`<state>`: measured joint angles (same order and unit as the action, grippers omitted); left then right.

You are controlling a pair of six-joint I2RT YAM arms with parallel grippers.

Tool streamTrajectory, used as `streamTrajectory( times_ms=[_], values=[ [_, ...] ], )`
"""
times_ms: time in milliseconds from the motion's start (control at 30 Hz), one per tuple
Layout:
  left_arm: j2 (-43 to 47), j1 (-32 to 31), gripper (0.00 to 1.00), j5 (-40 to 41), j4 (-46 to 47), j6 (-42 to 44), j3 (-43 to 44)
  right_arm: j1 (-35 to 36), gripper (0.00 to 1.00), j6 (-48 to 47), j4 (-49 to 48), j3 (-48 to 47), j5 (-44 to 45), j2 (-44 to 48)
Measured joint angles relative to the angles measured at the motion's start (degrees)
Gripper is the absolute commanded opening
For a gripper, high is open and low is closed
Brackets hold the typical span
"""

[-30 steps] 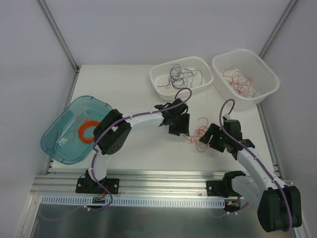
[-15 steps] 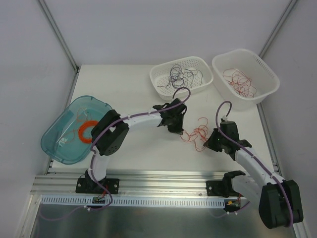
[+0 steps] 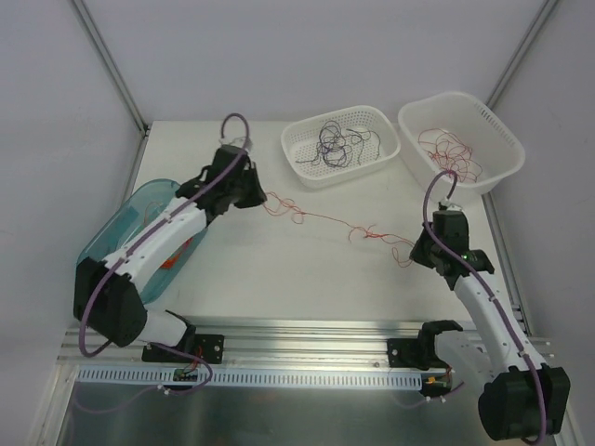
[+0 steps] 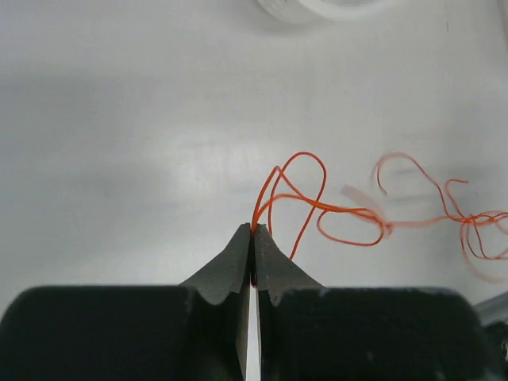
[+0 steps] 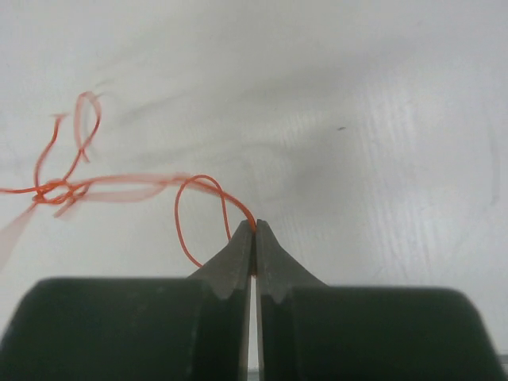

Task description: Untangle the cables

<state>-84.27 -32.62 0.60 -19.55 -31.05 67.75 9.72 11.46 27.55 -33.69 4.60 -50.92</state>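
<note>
Two robot arms (left arm [image 3: 177, 223], right arm [image 3: 483, 297]), two white baskets (one [image 3: 290, 141] with a cluster of dark cables [image 3: 339, 144], the other [image 3: 509, 139] with a cluster of red cables [image 3: 451, 153]), one teal tub [image 3: 102, 246], one stretched red cable [image 3: 325, 218], one tabletop [image 3: 279, 269].

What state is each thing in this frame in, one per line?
red cable: pulled out between both grippers, small knots along it
left gripper: shut on red cable
right gripper: shut on red cable
dark cables: tangled, in middle basket
red strands: loose, in corner basket
</note>
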Motion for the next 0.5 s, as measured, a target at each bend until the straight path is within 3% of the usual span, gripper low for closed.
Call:
streamTrajectory(
  times_ms=[267, 500],
  values=[
    [17.4, 22.3, 0.0, -0.5, -7.3, 6.0, 2.2, -11.5, 0.01, -4.6, 7.3, -9.5, 1.0, 1.4],
    [18.7, 27.4, 0.0, -0.8, -11.4, 10.7, 9.9, -12.2, 0.01, -5.6, 10.1, -14.5, -1.1, 0.6]
  ],
)
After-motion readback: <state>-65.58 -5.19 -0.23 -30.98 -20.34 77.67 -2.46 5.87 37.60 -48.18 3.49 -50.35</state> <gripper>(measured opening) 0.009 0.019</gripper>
